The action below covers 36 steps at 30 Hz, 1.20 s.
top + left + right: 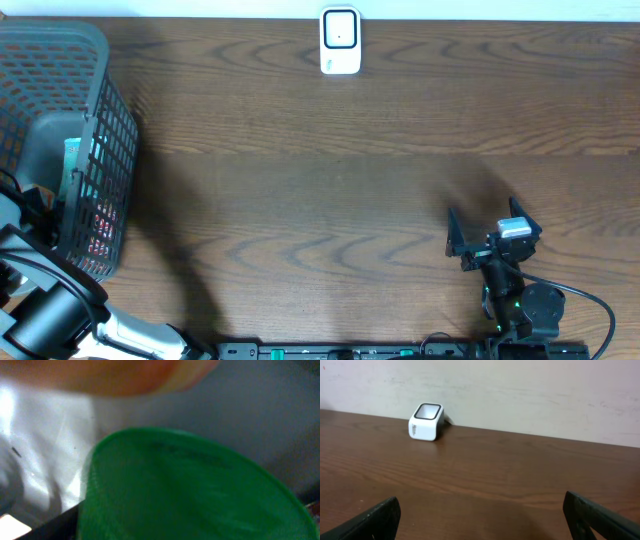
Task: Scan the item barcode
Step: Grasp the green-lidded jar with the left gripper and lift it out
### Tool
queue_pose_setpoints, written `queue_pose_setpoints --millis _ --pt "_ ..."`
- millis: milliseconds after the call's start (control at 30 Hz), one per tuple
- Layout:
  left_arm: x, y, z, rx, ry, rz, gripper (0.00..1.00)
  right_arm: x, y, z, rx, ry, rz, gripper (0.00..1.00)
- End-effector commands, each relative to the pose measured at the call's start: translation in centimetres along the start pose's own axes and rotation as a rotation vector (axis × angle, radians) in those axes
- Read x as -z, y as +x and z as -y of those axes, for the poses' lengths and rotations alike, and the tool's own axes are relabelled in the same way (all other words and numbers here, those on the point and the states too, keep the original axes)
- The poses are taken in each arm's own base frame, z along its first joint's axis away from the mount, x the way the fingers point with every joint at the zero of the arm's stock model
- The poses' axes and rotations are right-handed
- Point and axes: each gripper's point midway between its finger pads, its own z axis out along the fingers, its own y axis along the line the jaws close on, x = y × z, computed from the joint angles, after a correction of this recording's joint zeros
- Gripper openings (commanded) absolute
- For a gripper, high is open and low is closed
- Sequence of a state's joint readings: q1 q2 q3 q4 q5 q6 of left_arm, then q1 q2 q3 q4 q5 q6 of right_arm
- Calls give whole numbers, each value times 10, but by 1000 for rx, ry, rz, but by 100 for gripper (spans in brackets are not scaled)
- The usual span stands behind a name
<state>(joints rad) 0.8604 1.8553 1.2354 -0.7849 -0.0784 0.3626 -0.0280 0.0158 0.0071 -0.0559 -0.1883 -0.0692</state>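
A blurred green item with a rounded edge [190,490] fills most of the left wrist view, very close to the camera. My left gripper's fingers do not show clearly there, and from overhead the gripper is partly in view at the grey basket [105,130] at the far left. Whether it touches the green item I cannot tell. The white barcode scanner [340,42] stands at the table's far edge, also in the right wrist view as a white scanner [425,421]. My right gripper [492,225] is held above the table at the front right, open and empty [480,510].
Inside the basket lie a teal packet [75,160] and something red [100,228]. Beside the green item there is an orange shape [100,377] and shiny white wrapping [45,445]. Brown tabletop [320,200] stretches between basket, scanner and right arm.
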Motion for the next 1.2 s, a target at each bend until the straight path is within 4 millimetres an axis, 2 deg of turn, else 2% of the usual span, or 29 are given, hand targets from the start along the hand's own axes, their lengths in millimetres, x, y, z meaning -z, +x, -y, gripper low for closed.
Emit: queue_pose_setpoints --millis 0,67,167,300,367,533,733,833,1000,1167 --pt "-10 9 2 44 5 -48 74 0 1 -2 -12 -10 -4 99" --pt "-9 9 2 47 4 -47 69 0 1 -2 -12 -10 -4 99" --pt "-3 4 -1 76 -2 -26 67 0 1 -2 -13 -10 -4 99" --pt "23 -12 -6 92 -24 60 68 0 1 -2 -12 -10 -4 99" --pt "43 -22 -9 96 -38 121 68 0 1 -2 -12 -10 -4 99" --pt "108 -46 -10 109 -73 320 68 0 1 -2 -12 -10 -4 99" --pt "193 -58 -4 180 -83 588 67 0 1 -2 -12 -10 -4 99" --pt "235 -62 16 174 9 738 68 0 1 -2 -12 -10 -4 99" --pt "314 -60 68 123 273 992 67 0 1 -2 -12 -10 -4 99" --pt "368 -44 120 30 465 1124 67 0 1 -2 -12 -10 -4 99"
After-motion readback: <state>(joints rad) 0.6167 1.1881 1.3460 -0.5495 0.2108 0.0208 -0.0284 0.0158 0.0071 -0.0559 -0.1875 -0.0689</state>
